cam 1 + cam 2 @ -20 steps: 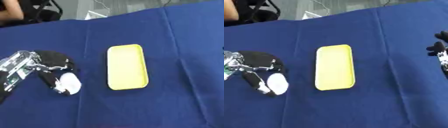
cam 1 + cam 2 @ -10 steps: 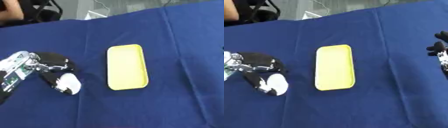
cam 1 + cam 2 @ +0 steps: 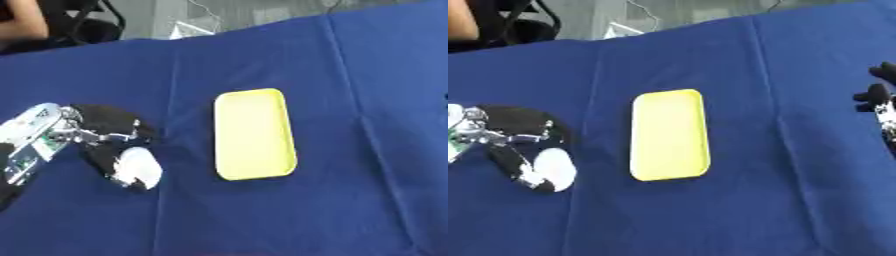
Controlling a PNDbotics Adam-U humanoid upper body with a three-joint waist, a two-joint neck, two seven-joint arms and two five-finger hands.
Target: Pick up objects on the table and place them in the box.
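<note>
Overhead, a blue cloth (image 3: 367, 75) covers the table; the left hand (image 3: 101, 137) grasps a white object (image 3: 138, 167).

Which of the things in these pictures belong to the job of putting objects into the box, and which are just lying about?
Part of the job:
- white object, under the fingers of the left hand
- yellow tray, standing in for the box, nothing in it
- right hand, idle at the right edge

Just lying about:
- blue cloth over the table
- clutter beyond the far edge
</note>
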